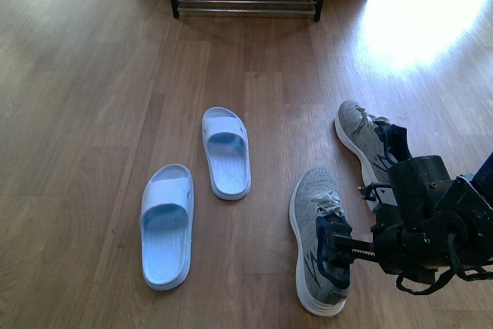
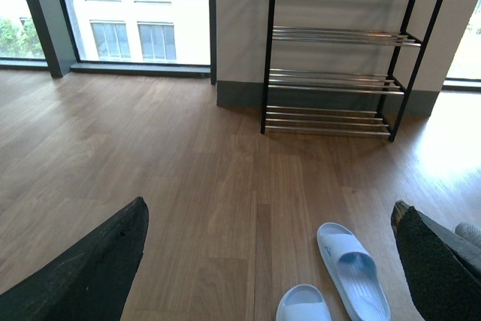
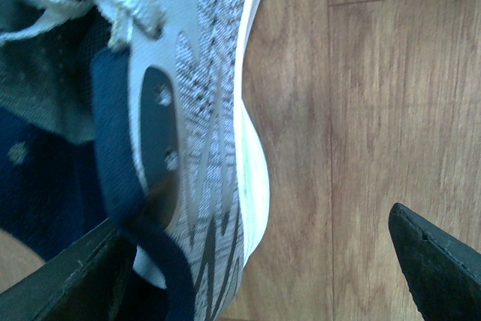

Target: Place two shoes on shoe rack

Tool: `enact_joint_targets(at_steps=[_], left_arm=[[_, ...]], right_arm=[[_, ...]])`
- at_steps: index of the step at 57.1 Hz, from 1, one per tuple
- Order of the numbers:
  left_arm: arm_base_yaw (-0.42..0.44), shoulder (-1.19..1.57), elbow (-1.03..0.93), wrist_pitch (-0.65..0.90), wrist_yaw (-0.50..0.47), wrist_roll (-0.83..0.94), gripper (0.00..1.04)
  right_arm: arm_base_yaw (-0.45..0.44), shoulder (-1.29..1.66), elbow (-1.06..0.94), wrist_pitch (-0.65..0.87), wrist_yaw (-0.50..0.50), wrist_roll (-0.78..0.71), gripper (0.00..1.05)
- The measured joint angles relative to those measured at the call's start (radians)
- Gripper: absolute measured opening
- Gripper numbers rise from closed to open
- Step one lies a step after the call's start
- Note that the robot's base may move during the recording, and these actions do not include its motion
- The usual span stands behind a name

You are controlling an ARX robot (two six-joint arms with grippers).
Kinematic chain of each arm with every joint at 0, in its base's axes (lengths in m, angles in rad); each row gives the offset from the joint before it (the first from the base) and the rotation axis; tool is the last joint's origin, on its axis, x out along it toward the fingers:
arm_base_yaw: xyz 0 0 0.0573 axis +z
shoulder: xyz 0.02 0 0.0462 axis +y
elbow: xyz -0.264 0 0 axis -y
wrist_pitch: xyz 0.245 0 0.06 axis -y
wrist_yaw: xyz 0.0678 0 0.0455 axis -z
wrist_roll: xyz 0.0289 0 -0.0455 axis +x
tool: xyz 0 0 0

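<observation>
Two grey sneakers lie on the wood floor, the near one (image 1: 316, 221) and the far one (image 1: 363, 135). My right gripper (image 1: 333, 252) is open at the near sneaker's heel. In the right wrist view one finger (image 3: 68, 283) sits by the navy lining and the other (image 3: 440, 268) over bare floor, with the sneaker's side wall (image 3: 214, 110) between them. Two pale blue slides (image 1: 226, 152) (image 1: 167, 225) lie to the left. The shoe rack (image 1: 246, 1) stands at the far wall. My left gripper (image 2: 263, 276) hangs open high above the slides (image 2: 353, 272), facing the rack (image 2: 338, 50).
Bare wood floor stretches between the shoes and the rack. A grey skirting and wall run behind the rack (image 2: 240, 95). Tall windows (image 2: 113, 13) stand to the rack's left. A bright sun patch (image 1: 424, 13) lies on the floor at the far right.
</observation>
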State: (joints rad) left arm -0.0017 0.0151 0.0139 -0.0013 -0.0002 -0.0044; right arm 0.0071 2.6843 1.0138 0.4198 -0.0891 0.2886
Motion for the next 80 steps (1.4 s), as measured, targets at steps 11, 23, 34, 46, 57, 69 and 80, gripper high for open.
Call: enact_joint_targets(at_steps=[11,23,34,46,57,69,80], left_arm=[[0.000,0.000,0.000,0.000,0.000,0.000,0.95],[0.000,0.000,0.000,0.000,0.000,0.000,0.95],[0.000,0.000,0.000,0.000,0.000,0.000,0.95],[0.000,0.000,0.000,0.000,0.000,0.000,0.95],[0.000,0.000,0.000,0.000,0.000,0.000,0.95],[0.000,0.000,0.000,0.000,0.000,0.000,0.95],[0.000,0.000,0.000,0.000,0.000,0.000,0.95]], right_arm=[[-0.019,0.036,0.036,0.028,-0.003,0.006,0.96],[-0.019,0.053,0.044,0.075,-0.013,0.011,0.95],[-0.019,0.053,0.029,0.090,-0.035,0.006,0.58],[-0.014,0.053,0.001,0.119,-0.069,-0.001,0.16],[-0.021,0.037,-0.063,0.183,-0.072,-0.008,0.01],[-0.060,-0.077,-0.206,0.243,-0.061,-0.024,0.01],[-0.126,-0.357,-0.376,0.253,-0.070,-0.076,0.01]])
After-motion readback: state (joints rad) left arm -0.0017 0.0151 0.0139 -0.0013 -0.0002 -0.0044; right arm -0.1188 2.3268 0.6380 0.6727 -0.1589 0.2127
